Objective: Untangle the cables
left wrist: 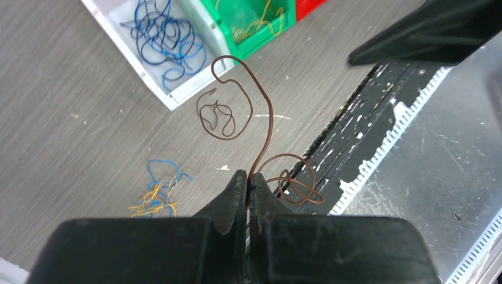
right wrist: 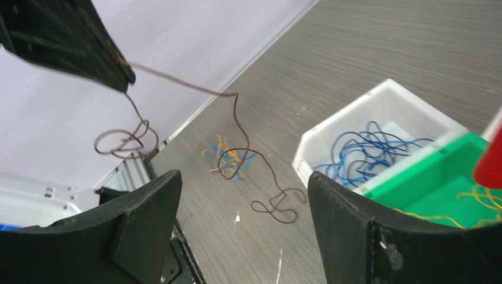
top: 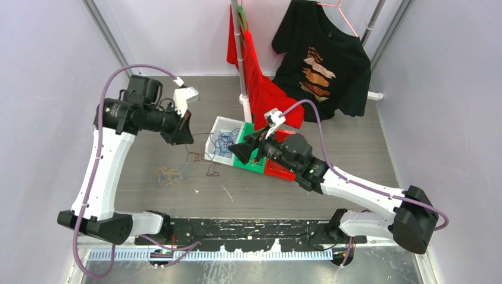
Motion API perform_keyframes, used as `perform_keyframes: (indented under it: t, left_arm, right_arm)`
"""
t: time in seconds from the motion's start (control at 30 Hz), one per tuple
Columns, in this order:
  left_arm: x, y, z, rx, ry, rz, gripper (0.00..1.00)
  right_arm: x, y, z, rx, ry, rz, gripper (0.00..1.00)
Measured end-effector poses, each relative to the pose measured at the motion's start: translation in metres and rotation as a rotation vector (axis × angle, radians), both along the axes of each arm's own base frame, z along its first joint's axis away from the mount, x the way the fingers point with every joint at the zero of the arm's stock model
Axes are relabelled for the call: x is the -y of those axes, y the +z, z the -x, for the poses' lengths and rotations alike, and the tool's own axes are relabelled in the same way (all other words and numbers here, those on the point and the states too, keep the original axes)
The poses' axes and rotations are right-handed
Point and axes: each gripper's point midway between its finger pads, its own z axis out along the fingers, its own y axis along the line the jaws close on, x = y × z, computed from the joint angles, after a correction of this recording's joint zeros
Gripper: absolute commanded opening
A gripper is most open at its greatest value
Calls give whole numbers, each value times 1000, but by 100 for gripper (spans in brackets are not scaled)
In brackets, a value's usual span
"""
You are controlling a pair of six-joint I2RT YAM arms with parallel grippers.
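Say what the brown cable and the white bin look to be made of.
The brown cable: thin stiff wire, probably plastic-coated, smooth; it holds its curls and arches unsupported. The white bin: moulded plastic by the look, smooth and slightly glossy, with thick even walls.

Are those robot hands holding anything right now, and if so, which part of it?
The left hand pinches the thin brown wire partway along its length, curls trailing off both sides. The right hand is open, holding nothing.

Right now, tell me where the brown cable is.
In the left wrist view, the brown cable is pinched in the shut left gripper, and its far end coils beside the white bin.
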Motion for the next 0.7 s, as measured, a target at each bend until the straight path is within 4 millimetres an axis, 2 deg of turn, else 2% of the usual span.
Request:
perform_keyframes:
  t: [0.13, 0.33, 0.4, 0.43, 0.5, 0.63, 0.67, 0.7]
  left_arm:
    - [10, 32, 14, 38, -35, 54, 0]
    - [16, 58, 32, 47, -74, 88, 0]
    - [17, 67, 35, 61, -83, 101, 0]
    - [18, 71, 36, 66, -88, 108, 0]
    - [19, 76, 40, 71, -95, 117, 0]
    - [20, 78, 43, 71, -105, 127, 0]
    - [20, 78, 43, 70, -106, 127, 0]
    - [20, 77, 43, 68, -106, 127, 0]
  right_arm:
    - [-21, 1, 17, 49, 76, 4, 86]
    - [-51, -8, 23, 64, 132, 49, 86]
    - [-60, -10, 23, 71, 142, 60, 83]
    - [-65, -10, 24, 74, 148, 63, 79]
    - [-74, -9, 25, 79, 157, 62, 62]
    - [-81, -5, 24, 96, 159, 45, 8]
    - [-81, -3, 24, 98, 156, 40, 2]
    - [-80, -2, 22, 103, 147, 36, 1]
